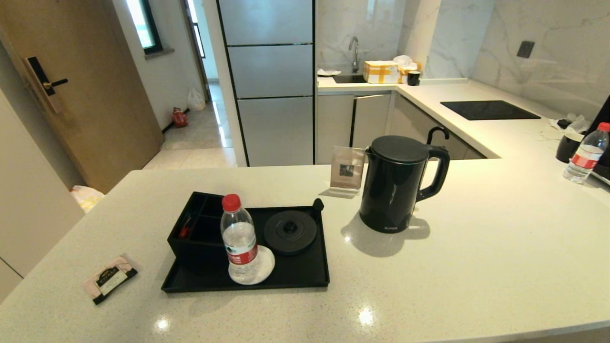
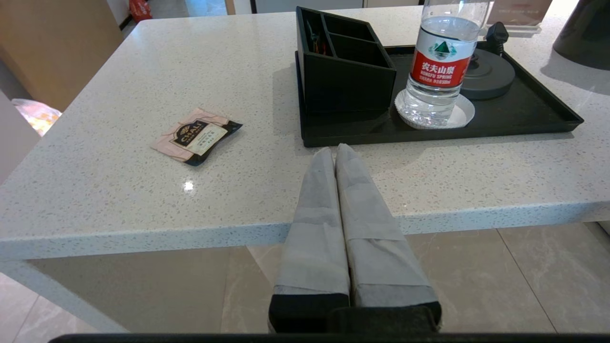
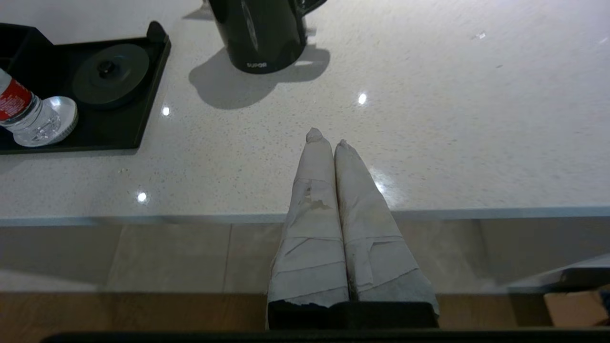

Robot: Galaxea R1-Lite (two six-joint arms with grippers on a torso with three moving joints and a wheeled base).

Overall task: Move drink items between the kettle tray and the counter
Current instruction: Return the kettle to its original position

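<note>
Jaws: left gripper (image 2: 335,151) and right gripper (image 3: 325,138) both closed, empty, at the counter's (image 1: 476,247) near edge.
Kettle (image 1: 398,183): on counter, right of tray (image 1: 305,278).
Sachet (image 1: 109,278): left, near edge.
Obstacle: water bottle (image 1: 238,240) on tray.

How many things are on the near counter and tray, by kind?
Kettle: 1
Kettle base: 1
Tea sachet: 1
Water bottle: 1
Divided box: 1
Tray: 1
Card stand: 1
Coaster: 1
Total: 8
</note>
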